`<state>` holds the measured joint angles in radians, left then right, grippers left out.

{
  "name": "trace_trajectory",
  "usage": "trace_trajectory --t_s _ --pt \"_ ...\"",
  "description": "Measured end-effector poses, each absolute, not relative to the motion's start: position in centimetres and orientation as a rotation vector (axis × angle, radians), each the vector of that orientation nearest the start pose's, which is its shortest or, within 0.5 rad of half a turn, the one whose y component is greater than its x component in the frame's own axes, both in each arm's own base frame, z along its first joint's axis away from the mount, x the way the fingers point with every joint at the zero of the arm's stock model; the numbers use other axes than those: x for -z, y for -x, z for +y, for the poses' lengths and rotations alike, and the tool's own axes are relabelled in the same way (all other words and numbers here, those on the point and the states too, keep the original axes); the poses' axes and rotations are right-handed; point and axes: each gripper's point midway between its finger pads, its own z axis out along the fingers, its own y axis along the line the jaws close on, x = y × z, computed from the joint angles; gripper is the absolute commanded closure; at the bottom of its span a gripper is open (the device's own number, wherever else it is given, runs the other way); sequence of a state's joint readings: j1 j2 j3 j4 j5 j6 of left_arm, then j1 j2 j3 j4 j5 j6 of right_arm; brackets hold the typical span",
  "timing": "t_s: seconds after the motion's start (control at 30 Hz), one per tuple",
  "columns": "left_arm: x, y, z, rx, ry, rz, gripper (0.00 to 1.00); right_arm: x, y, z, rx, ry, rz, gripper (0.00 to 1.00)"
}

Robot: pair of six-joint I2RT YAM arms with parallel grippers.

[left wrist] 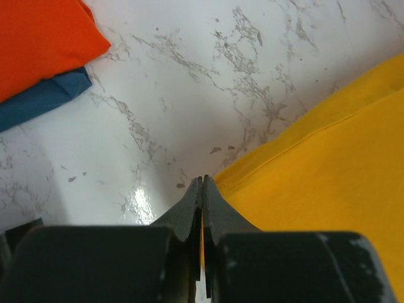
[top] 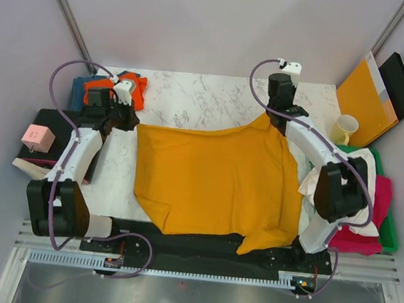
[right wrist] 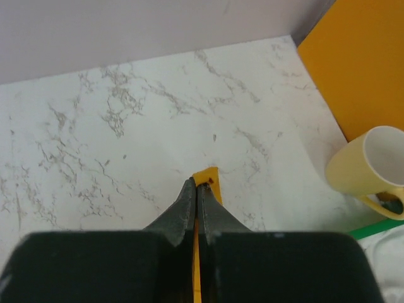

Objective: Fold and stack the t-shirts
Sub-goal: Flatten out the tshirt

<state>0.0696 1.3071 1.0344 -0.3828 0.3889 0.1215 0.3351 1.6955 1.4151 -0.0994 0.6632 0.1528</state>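
Pinches the far-left corner of the mustard-yellow t-shirt (top: 214, 174) with the left tool (left wrist: 202, 183), shut tight on the cloth. Pinches the far-right corner with the right tool (right wrist: 197, 186), likewise shut, a yellow tip poking past it. Lies spread over the desk (top: 193, 97) between both arms, long axis left to right, bulk toward the near edge. Probably calls for carrying both corners toward the far edge together.

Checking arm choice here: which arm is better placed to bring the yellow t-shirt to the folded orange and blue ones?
Left, probably. The left gripper grips the yellow t-shirt at its far-left corner, beside the orange t-shirt and blue t-shirt; the right gripper pinches the far-right corner, across the table.
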Motion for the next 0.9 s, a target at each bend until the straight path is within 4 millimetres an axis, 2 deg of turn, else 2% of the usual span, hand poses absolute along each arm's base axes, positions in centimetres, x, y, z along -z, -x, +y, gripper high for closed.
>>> trace_trajectory --t_s 0.17,0.23,0.3,0.37,0.47,0.67,0.77,0.9 --pt "-15.7 -40.2 -2.8 0.286 -0.262 2.18 0.98 -18.1 -53.3 7.6 0.344 -0.224 1.957 1.0" --pt "-15.2 -41.3 -2.4 0.259 -0.262 2.188 0.98 -16.3 -54.3 8.0 0.353 -0.214 1.983 1.0" --pt "-15.2 -43.1 -1.8 0.227 -0.259 2.193 0.98 -15.4 -55.2 8.3 0.353 -0.212 1.992 1.0" --pt "-15.6 -45.2 -1.3 0.201 -0.248 2.189 0.98 -15.4 -56.3 8.7 0.345 -0.217 1.982 1.0" --pt "-16.9 -48.8 -0.5 0.163 -0.236 2.155 0.98 -16.4 -58.1 9.3 0.325 -0.235 1.95 1.0" --pt "-19.0 -53.7 0.4 0.116 -0.221 2.095 0.98 -19.0 -61.0 9.8 0.278 -0.283 1.873 1.0" --pt "-18.6 -55.0 0.6 0.111 -0.218 2.094 0.98 -19.2 -62.3 9.8 0.263 -0.295 1.856 1.0" --pt "-16.4 -56.1 0.8 0.104 -0.209 2.131 0.98 -17.8 -64.3 10.0 0.251 -0.312 1.858 1.0"
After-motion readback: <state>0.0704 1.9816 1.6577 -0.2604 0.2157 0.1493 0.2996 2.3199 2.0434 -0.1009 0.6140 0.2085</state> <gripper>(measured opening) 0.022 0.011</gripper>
